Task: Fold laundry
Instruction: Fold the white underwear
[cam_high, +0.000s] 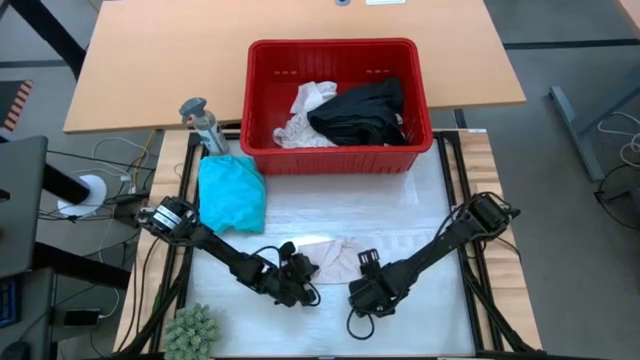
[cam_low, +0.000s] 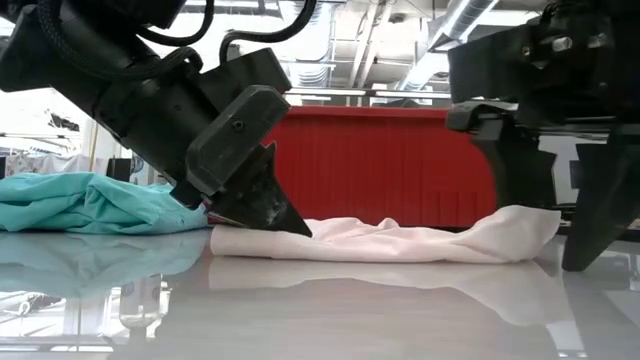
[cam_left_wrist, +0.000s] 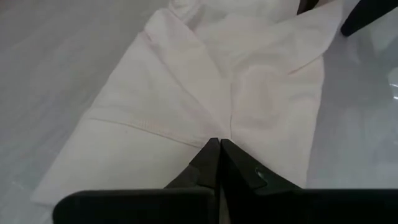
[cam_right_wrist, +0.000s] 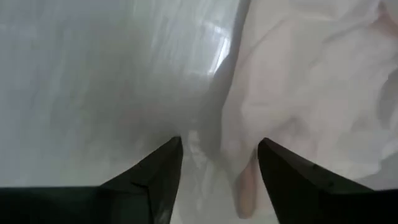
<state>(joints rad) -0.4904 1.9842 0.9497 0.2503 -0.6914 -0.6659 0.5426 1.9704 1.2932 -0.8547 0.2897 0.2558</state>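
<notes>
Laundry in work is a cream cloth, laid flat on the desk at 6 o'clock from the red basket. A teal garment is seen at 10 o'clock from the cloth, and a black garment with a white one is held inside the basket.

The left claw is shut on the cream cloth, its tips pinched over a crease at the 9 o'clock end. The right claw is open at the 3 o'clock end, with the cloth edge lying between its fingers but not gripped.

Risks are judged as follows. If the right claw is closed too shallow, only a thin edge may be caught and slip out during the fold. If the left claw is pulled first, the cloth may be dragged into a bunch, and existing wrinkles may be pressed in.
</notes>
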